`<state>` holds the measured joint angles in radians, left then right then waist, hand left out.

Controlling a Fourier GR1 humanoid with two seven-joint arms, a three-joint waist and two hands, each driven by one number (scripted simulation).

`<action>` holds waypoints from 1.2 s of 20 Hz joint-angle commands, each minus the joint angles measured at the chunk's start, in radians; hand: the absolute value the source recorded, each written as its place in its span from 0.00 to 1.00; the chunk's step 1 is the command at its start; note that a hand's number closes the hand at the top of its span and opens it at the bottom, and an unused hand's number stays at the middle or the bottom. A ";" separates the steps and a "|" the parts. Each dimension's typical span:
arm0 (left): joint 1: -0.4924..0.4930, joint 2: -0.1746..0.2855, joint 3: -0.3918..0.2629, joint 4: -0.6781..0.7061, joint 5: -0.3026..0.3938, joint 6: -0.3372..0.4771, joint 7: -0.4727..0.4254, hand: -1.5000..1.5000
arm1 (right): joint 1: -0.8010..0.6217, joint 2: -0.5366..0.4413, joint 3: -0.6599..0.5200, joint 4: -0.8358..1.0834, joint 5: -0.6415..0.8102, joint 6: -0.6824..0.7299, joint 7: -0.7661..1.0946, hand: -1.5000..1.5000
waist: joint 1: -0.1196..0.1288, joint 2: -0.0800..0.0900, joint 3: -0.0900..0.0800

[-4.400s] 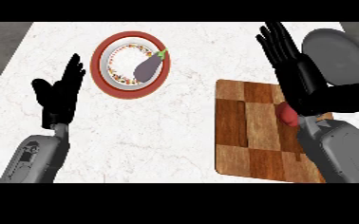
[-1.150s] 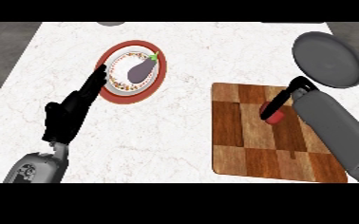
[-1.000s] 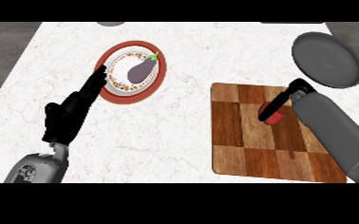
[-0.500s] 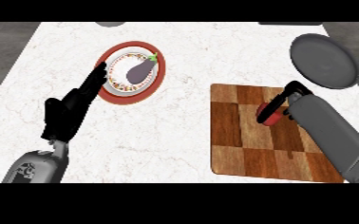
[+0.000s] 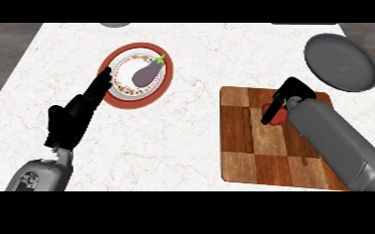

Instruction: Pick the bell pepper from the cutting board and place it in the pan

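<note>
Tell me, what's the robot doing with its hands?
The robot's right hand is curled round a red bell pepper at the wooden cutting board. The grey pan, past the board's far corner, has nothing in it yet. Its left hand rests open beside a plate with an eggplant on it.

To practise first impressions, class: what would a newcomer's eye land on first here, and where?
The red bell pepper stands out on the wooden cutting board at the right, with the right hand curled over it. Upper left, a purple eggplant lies on a red-rimmed plate; the grey pan sits at the upper right.
</note>
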<state>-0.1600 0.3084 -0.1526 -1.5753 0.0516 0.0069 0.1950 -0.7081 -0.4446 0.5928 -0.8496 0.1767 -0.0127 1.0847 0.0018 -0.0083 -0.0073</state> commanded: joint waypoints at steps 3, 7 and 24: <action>-0.008 -0.010 0.003 -0.003 -0.007 0.009 0.005 0.50 | -0.052 0.050 0.098 -0.119 0.192 -0.186 -0.241 1.00 | 0.013 0.008 0.009; 0.016 0.008 0.023 0.003 0.005 -0.013 -0.018 0.50 | -0.051 0.066 0.151 -0.236 0.345 -0.329 -0.157 1.00 | -0.010 -0.003 0.006; -0.002 -0.027 0.032 0.032 -0.026 -0.028 -0.018 0.50 | 0.066 -0.082 -0.132 -0.431 0.568 -0.558 -0.170 1.00 | -0.010 0.010 0.008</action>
<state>-0.1367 0.2948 -0.1226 -1.5746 0.0302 -0.0166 0.1794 -0.6858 -0.5122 0.5564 -1.2770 0.7786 -0.4613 0.9580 -0.0073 -0.0023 0.0002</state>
